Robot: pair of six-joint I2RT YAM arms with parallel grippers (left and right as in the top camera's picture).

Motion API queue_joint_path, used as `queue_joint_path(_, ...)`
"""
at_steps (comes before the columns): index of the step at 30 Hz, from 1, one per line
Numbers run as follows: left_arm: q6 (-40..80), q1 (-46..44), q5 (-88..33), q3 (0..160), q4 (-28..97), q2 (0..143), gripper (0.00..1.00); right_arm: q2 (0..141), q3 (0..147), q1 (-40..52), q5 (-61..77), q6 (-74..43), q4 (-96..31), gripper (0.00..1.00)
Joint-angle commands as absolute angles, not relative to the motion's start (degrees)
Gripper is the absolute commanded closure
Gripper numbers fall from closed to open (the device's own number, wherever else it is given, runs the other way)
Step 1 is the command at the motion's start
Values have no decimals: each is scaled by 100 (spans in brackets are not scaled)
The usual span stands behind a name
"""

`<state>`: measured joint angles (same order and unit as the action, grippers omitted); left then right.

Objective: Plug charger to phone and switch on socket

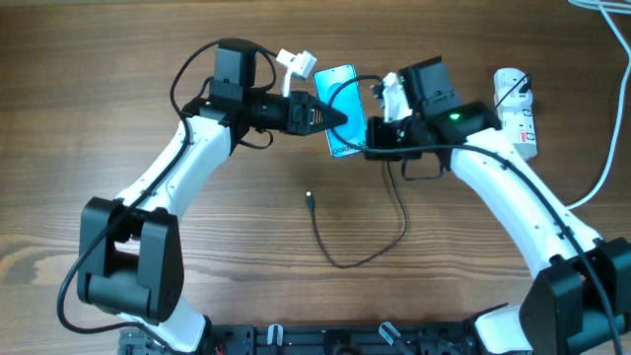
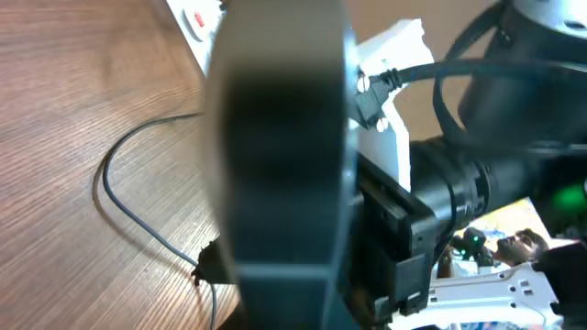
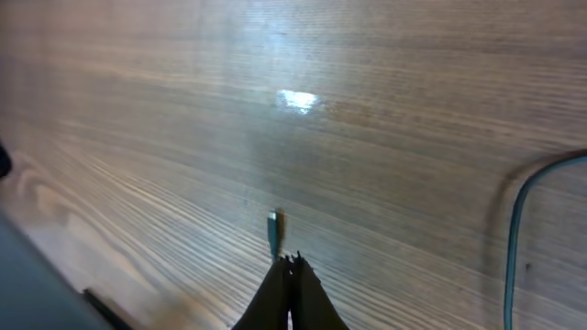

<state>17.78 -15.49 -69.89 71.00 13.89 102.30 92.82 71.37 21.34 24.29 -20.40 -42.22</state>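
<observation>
My left gripper [image 1: 328,114] is shut on the phone [image 1: 342,106], whose teal screen faces up at the back middle. In the left wrist view the phone [image 2: 275,165] is a dark blurred slab filling the centre. My right gripper [image 1: 373,148] is shut just right of the phone's near corner; its closed fingertips [image 3: 292,264] show nothing between them. The charger cable [image 1: 402,222] loops over the table and its metal-tipped connector [image 1: 309,195] lies loose on the wood, also visible in the right wrist view [image 3: 273,229]. The white socket [image 1: 518,110] lies at the back right.
A thick white cord [image 1: 603,177] runs from the socket down the right edge. In the left wrist view the charger cable [image 2: 110,183] curves over the table on the left and the right arm's black body [image 2: 459,192] is close on the right.
</observation>
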Motion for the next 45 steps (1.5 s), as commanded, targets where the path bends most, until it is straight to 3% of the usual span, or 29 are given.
queue_joint_path(1,1680,-1789,-6934,7201,1319,10092,95,9356,7153,2493,2550,-2053,-4119,95)
queue_joint_path(5,1678,-1789,-6934,7201,1490,10092,94,9356,7153,2392,1264,-2110,-4136,92)
queue_joint_path(12,1675,-1789,-6934,7201,1752,10095,95,9356,7153,2338,1431,-2078,-4097,92)
queue_joint_path(21,1680,-1778,-6420,7201,1859,10095,96,9356,7153,2311,-172,-1907,-4401,93)
queue_joint_path(25,1678,-1791,-6420,7201,1922,10095,96,9356,7153,2307,338,-1990,-4281,96)
queue_joint_path(31,1678,-1789,-6420,7201,2051,10095,96,9356,7150,2307,2403,-2003,-3651,96)
queue_joint_path(45,1678,-1789,-6418,7201,2126,10095,90,9356,7153,2307,3354,-2547,-3544,96)
